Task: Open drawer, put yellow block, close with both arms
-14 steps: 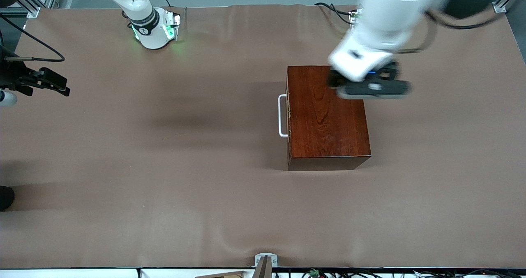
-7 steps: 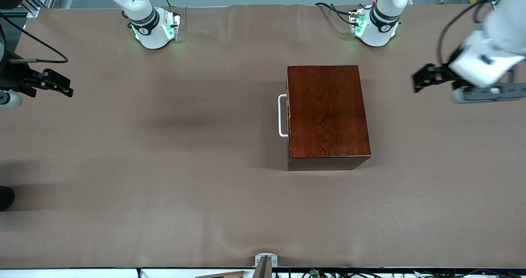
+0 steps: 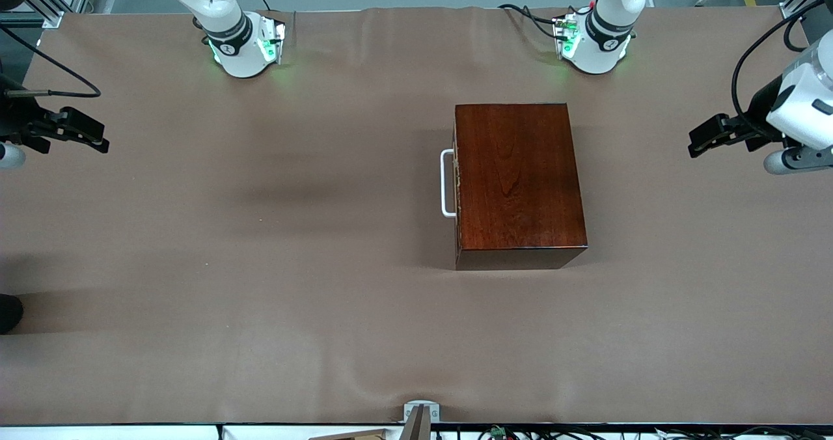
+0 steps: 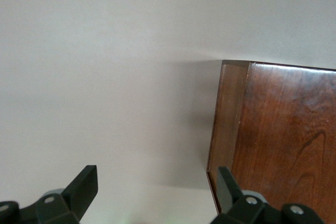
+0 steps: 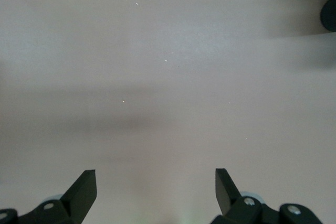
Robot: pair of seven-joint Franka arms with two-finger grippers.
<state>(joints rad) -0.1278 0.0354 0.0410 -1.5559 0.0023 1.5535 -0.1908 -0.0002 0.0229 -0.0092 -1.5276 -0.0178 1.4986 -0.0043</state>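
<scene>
The reddish-brown wooden box (image 3: 517, 179) stands on the table, toward the left arm's end. The drawer is shut flush in it, and its white bar handle (image 3: 446, 183) faces the right arm's end. The yellow block is out of view. My left gripper (image 3: 699, 139) is open and empty, above the cloth at the left arm's end of the table, apart from the box. The left wrist view shows its gripper (image 4: 156, 182) open and a corner of the box (image 4: 283, 140). My right gripper (image 3: 96, 138) is open and empty, over the right arm's end of the table. The right wrist view shows its gripper (image 5: 156, 179) over bare cloth.
A brown cloth (image 3: 260, 264) covers the table. The arm bases (image 3: 244, 46) (image 3: 592, 43) glow green along the edge farthest from the front camera. A metal bracket (image 3: 420, 414) sits at the edge nearest that camera. A dark object (image 3: 8, 311) shows at the right arm's end.
My left arm has swung from over the box out to the left arm's end of the table. The right gripper has barely shifted. The box has not moved.
</scene>
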